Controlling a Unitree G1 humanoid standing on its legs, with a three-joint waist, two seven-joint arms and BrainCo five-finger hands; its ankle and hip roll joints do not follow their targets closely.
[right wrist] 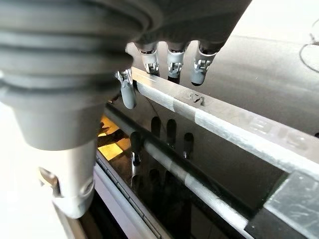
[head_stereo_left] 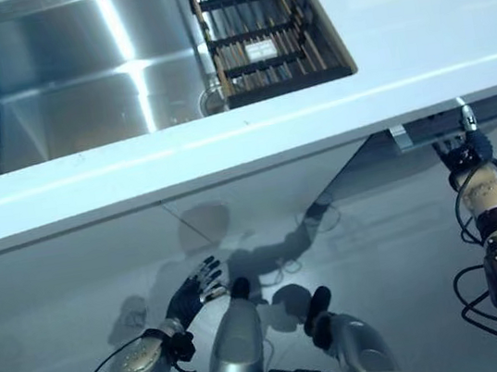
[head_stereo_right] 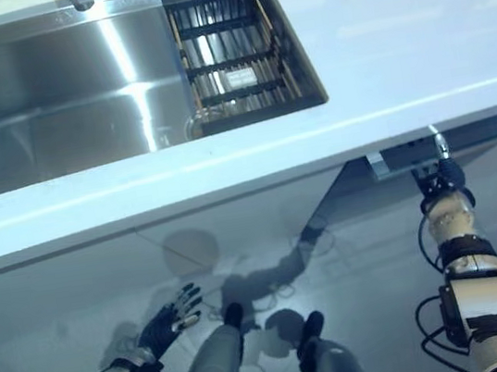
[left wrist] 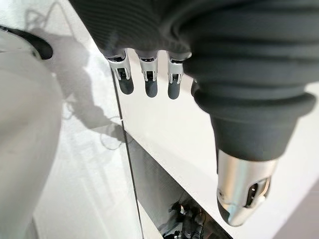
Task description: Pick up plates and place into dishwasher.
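The right robot hand (head_stereo_left: 467, 146) reaches up under the worktop (head_stereo_left: 251, 139) edge in the eye views, while the left robot hand (head_stereo_left: 194, 290) hangs low, fingers straight and empty. The right wrist view shows its fingers (right wrist: 173, 63) open at the dishwasher handle (right wrist: 219, 122), a bar running sideways across them. No plates can be seen; the sink (head_stereo_right: 48, 94) holds a dark rack (head_stereo_right: 233, 53).

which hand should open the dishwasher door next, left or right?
Right, probably. The right hand is already up under the countertop edge with its fingers at the dishwasher door's handle bar. The left hand hangs low and open in front of the cabinet front, well away from that handle.
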